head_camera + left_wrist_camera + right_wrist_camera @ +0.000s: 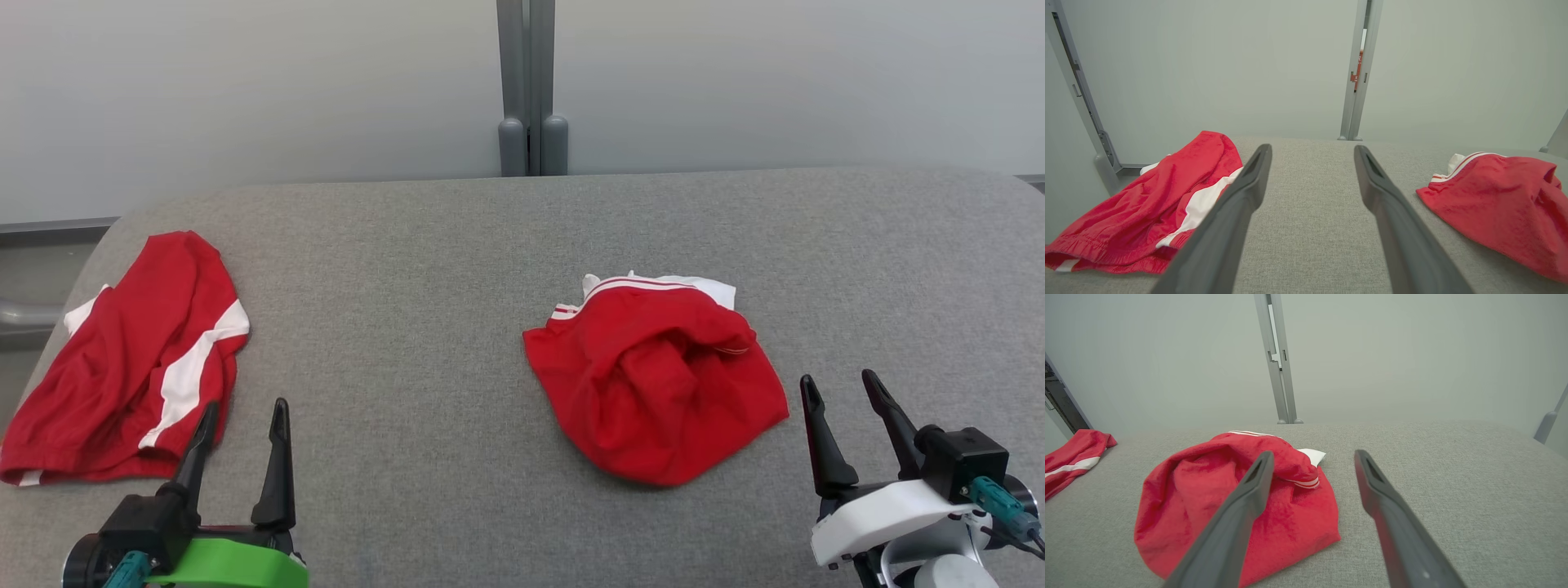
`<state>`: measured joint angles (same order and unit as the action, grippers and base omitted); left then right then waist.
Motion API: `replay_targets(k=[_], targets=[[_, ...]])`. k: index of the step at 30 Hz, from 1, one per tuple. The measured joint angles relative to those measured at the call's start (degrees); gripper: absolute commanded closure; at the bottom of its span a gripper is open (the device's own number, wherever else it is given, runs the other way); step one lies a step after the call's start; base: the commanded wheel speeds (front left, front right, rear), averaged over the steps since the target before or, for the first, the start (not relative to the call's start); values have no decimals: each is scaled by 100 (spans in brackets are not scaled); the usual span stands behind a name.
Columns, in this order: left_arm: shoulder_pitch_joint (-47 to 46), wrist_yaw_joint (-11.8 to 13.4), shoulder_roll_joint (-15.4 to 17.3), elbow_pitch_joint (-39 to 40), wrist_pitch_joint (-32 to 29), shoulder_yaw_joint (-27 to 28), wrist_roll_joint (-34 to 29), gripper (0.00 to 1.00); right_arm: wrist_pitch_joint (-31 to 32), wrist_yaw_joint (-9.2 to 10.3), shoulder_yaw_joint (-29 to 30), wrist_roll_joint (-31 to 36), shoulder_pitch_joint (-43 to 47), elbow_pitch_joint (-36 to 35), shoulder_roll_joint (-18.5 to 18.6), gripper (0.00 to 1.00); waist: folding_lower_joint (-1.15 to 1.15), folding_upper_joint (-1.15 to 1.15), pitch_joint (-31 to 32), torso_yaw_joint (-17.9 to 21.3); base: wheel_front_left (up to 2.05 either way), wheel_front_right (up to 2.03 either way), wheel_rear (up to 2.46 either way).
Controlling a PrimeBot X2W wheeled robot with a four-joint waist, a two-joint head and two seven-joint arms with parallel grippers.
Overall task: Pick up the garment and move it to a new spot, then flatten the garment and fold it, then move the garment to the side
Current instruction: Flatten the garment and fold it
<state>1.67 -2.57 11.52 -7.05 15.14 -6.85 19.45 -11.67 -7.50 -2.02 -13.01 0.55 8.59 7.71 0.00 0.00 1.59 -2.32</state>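
Head view gives you the garment (pixel 653 392), a crumpled red heap with white trim at its far edge, lying on the grey bench (pixel 408 269). Your right claw (pixel 837 376) hangs just right of the garment, fingers spread, holding nothing and clear of the cloth. Your left claw (pixel 246 403) is well left of the garment, likewise released and empty. Its tips are near a second red garment (pixel 122 359) with a white stripe, which lies further left.

Two garments lie on the tabletop (pixel 457 245): the centre garment (pixel 653 384) just right of the middle and the left garment (pixel 122 367) at the left edge. The left tool (pixel 247 404) is just beside the left garment. The right tool (pixel 837 377) is near the centre garment's right. A post (pixel 531 82) stands behind.
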Motion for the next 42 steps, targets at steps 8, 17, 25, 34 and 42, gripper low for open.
replay_targets(k=[8,17,25,34,42], targets=[[-22,-126,-44,-189,-1,73,-171,0,7,0,3,-1,9,-5,-20,0,0,0,1,3,0,0,0],[-28,-198,-129,-257,-1,144,-256,0,7,0,15,-1,30,-2,-38,0,0,0,-10,14,0,0,0],[-35,-233,-167,-331,-1,187,-297,0,7,1,23,-4,31,20,-38,0,0,0,-19,12,0,0,0],[-58,-275,-198,-388,-1,231,-355,0,4,0,32,5,37,32,-68,0,0,0,-19,-3,0,0,0],[-74,-297,-225,-424,-1,260,-437,0,-1,0,32,3,37,70,-63,0,0,0,-10,-21,0,0,0]])
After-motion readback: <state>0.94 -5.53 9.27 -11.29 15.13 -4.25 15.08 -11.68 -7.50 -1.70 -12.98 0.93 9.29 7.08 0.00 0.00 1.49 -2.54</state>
